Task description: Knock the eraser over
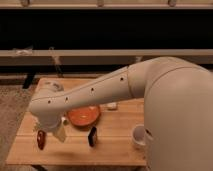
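One upright eraser [92, 136] — my end effector [57, 133] hangs low nearby, placed for a sideways swipe; grip state unclear.
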